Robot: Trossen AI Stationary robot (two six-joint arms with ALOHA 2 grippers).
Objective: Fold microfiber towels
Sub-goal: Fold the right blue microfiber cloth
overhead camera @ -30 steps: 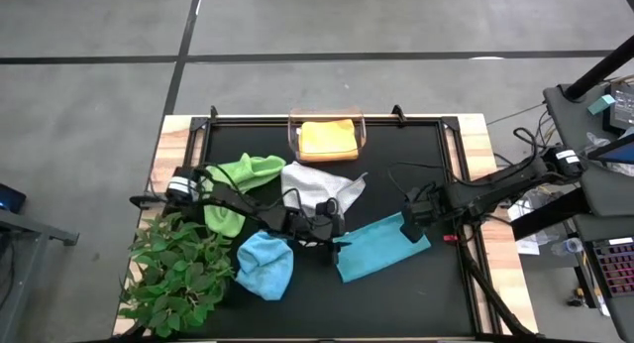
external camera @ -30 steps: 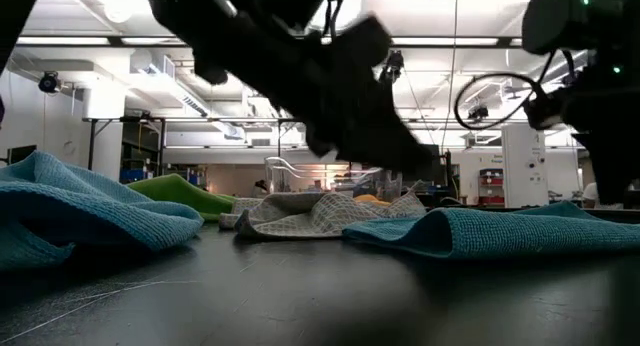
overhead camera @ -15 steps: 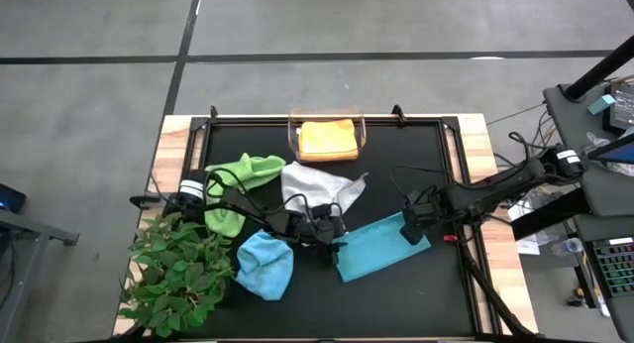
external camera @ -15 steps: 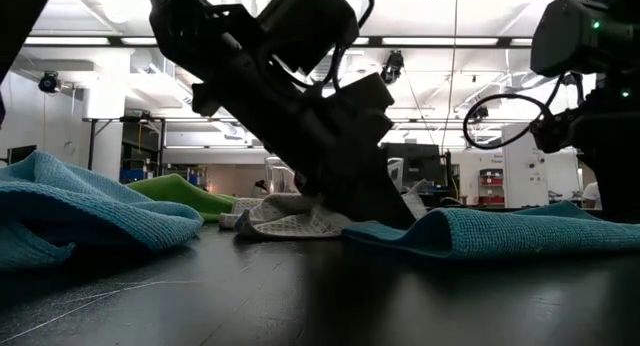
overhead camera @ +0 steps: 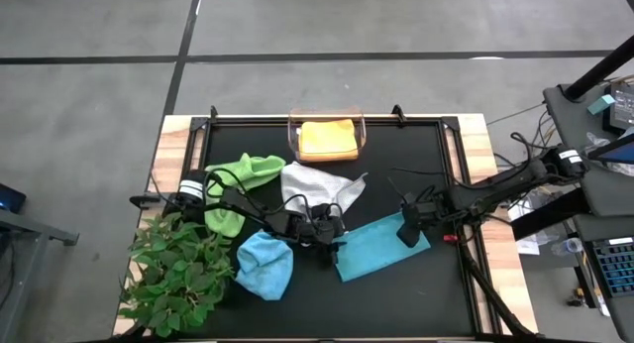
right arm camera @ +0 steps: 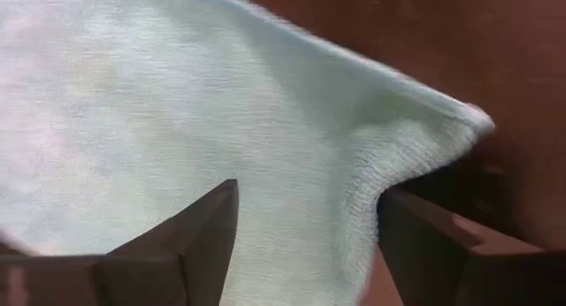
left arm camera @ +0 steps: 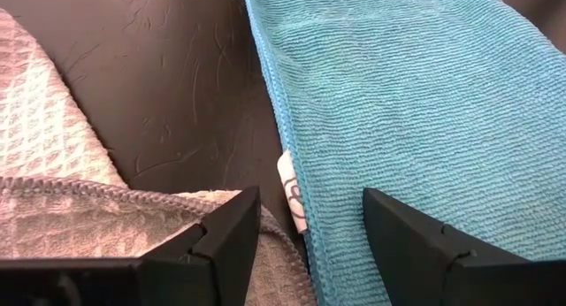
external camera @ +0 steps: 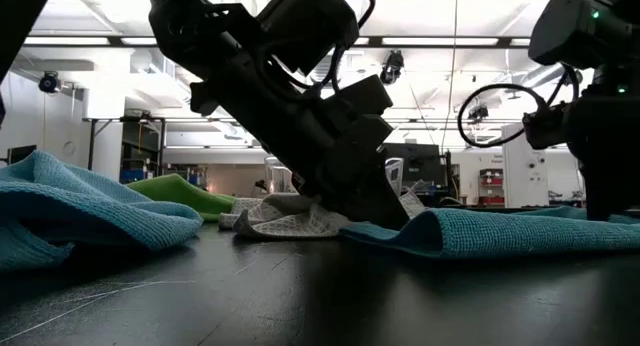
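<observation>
Teal towel [overhead camera: 381, 248] lies flat-ish on the black table [overhead camera: 436, 293], right of centre, slanted, its near-left edge humped up in the low view. Left gripper [overhead camera: 333, 238] is down at the towel's left end, fingers apart, straddling the gap where the teal edge meets the grey-white towel [overhead camera: 319, 188]; a small white tag [left arm camera: 291, 191] shows between the fingers in the left wrist view. Nothing clamped there. Right gripper [overhead camera: 408, 230] sits at the towel's upper right corner, fingers spread, cloth lying between them but not pinched as far as I can tell. Grey-white towel is crumpled just behind the teal one, touching it near the left gripper. Lime green towel [overhead camera: 241, 187] bunched further left, light blue towel [overhead camera: 265, 264] balled at front left beside the plant [overhead camera: 178, 274]. Yellow-orange towel [overhead camera: 328, 139] folded in the clear bin [overhead camera: 292, 132] at the table's back edge.
</observation>
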